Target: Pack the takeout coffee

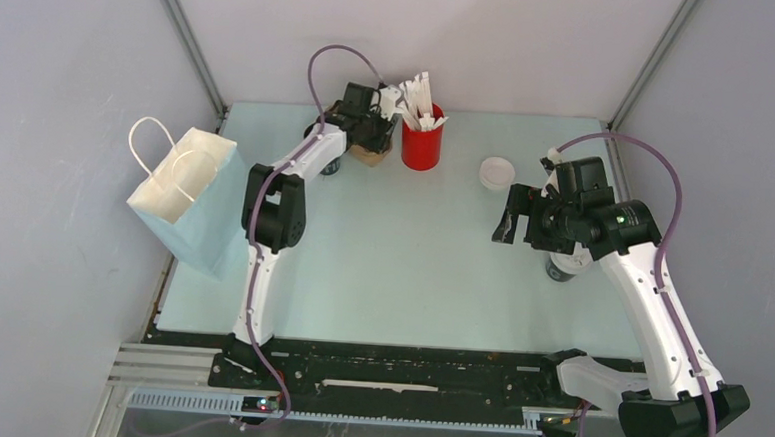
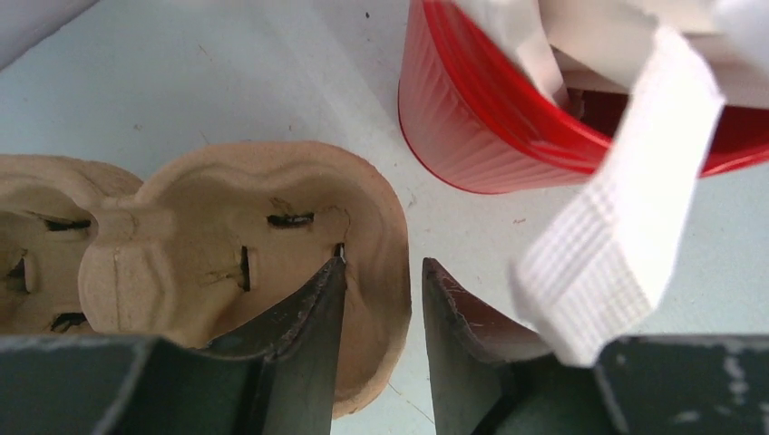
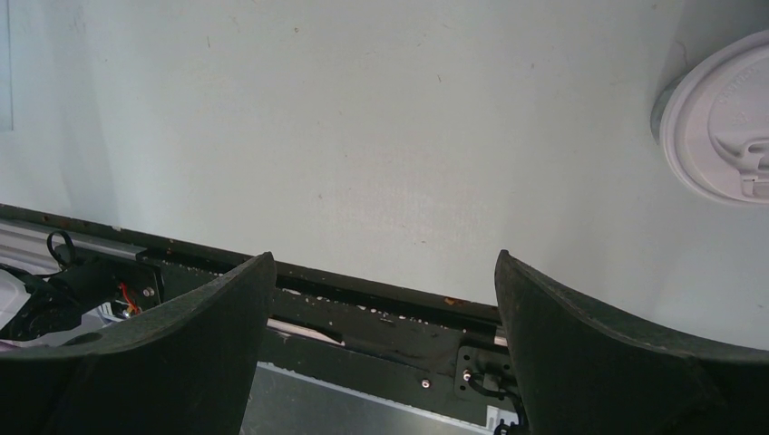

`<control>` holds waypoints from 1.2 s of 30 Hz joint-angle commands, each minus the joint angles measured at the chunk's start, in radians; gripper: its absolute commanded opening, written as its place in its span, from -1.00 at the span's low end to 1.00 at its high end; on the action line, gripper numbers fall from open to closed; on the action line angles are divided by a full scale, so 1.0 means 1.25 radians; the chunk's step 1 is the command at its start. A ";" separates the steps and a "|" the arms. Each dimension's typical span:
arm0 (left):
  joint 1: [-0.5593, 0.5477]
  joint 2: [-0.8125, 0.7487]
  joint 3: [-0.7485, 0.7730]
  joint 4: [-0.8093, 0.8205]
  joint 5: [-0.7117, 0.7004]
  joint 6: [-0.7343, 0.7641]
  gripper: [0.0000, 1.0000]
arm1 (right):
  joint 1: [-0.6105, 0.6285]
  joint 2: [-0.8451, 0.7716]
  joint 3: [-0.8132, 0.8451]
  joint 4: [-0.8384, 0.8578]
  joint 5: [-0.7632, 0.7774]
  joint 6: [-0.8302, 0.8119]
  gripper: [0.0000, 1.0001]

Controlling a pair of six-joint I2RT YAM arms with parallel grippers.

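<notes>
The takeout coffee point(image 1: 564, 266), a dark cup with a white lid, stands at the right and is mostly hidden under my right arm. My right gripper point(image 1: 509, 217) hangs open and empty above the table, left of the cup; in the right wrist view point(image 3: 384, 258) nothing lies between its wide-apart fingers. My left gripper point(image 1: 368, 137) is at the back by the brown cardboard cup carrier point(image 1: 370, 158). In the left wrist view point(image 2: 384, 261) its jaws stand narrowly apart astride the carrier's point(image 2: 209, 236) right rim, one finger point(image 2: 313, 326) in the hollow.
A red holder point(image 1: 420, 148) point(image 2: 490, 118) full of white packets point(image 2: 617, 227) stands right of the carrier. A loose white lid point(image 1: 497, 172) lies behind my right gripper. A white lid point(image 3: 725, 127) shows at the right wrist view's edge. A pale blue paper bag point(image 1: 189, 198) stands at the left. A dark cup point(image 1: 331, 166) is behind my left arm.
</notes>
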 commanded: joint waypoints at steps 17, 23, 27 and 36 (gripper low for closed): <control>0.004 0.037 0.111 -0.068 0.000 -0.010 -0.15 | 0.009 -0.019 -0.003 0.029 0.005 -0.005 0.98; 0.004 0.046 0.125 -0.080 -0.005 -0.013 -0.26 | 0.012 -0.013 -0.006 0.036 0.003 -0.005 0.98; 0.004 0.043 0.124 -0.079 -0.003 -0.011 -0.35 | 0.015 -0.015 -0.010 0.041 0.000 -0.002 0.98; 0.005 0.042 0.118 -0.054 0.041 -0.038 -0.28 | 0.016 -0.019 -0.020 0.036 0.006 -0.011 0.98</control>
